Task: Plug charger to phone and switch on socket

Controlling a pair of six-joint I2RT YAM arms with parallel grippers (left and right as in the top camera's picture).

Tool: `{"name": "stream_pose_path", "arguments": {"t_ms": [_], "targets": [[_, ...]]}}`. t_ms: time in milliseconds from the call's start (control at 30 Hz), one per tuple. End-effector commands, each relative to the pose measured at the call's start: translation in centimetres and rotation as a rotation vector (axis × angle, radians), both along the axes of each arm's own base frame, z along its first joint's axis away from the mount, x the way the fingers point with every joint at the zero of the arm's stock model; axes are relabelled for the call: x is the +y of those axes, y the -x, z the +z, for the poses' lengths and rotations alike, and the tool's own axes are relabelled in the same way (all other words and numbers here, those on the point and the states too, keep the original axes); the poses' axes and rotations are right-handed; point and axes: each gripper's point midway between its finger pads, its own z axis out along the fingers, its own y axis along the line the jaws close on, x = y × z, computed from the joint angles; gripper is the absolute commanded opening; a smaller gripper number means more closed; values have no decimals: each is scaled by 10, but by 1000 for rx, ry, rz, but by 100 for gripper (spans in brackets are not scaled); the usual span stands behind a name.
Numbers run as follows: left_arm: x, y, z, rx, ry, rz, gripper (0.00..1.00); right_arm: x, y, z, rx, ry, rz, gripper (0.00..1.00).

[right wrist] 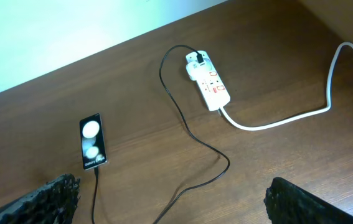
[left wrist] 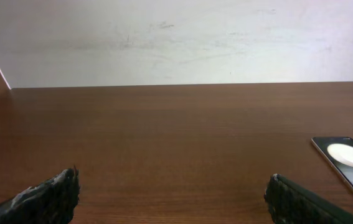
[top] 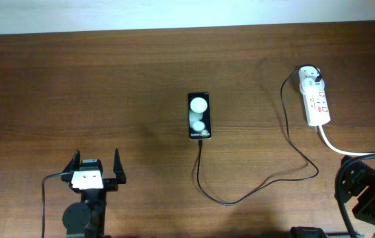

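Observation:
The black phone (top: 199,116) lies flat at the table's middle, its face showing two white round spots. It also shows in the left wrist view (left wrist: 349,160) and in the right wrist view (right wrist: 93,141). The thin black charger cable (top: 260,187) runs from the phone's near end in a loop to the white adapter plugged in the white socket strip (top: 316,99). The strip also shows in the right wrist view (right wrist: 210,83), as does the cable (right wrist: 201,140). My left gripper (top: 96,166) is open and empty at the front left. My right gripper (right wrist: 170,199) is open and empty at the front right.
The strip's thick white cord (top: 336,147) runs toward the front right, past my right arm (top: 369,192). A pale wall (left wrist: 176,40) rises behind the table's far edge.

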Motion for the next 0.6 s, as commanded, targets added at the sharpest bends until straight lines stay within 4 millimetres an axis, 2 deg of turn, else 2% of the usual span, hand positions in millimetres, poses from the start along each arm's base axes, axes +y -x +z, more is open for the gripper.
{"name": "stream_pose_path", "arguments": {"t_ms": [0,167,333,433,567], "targets": [[-1,0,-1,0,-19,-8,99,2,2,2,-11,5,14,99],[-1,0,-1,0,-19,-8,99,2,3,1,-6,5,14,99],[-1,0,-1,0,-19,-8,99,1,1,-14,52,-1,14,99],[-1,0,-1,0,-19,-8,99,-1,-13,-27,71,2,9,99],[-1,0,-1,0,-19,-8,99,-2,-38,-31,-57,11,10,99]]}}
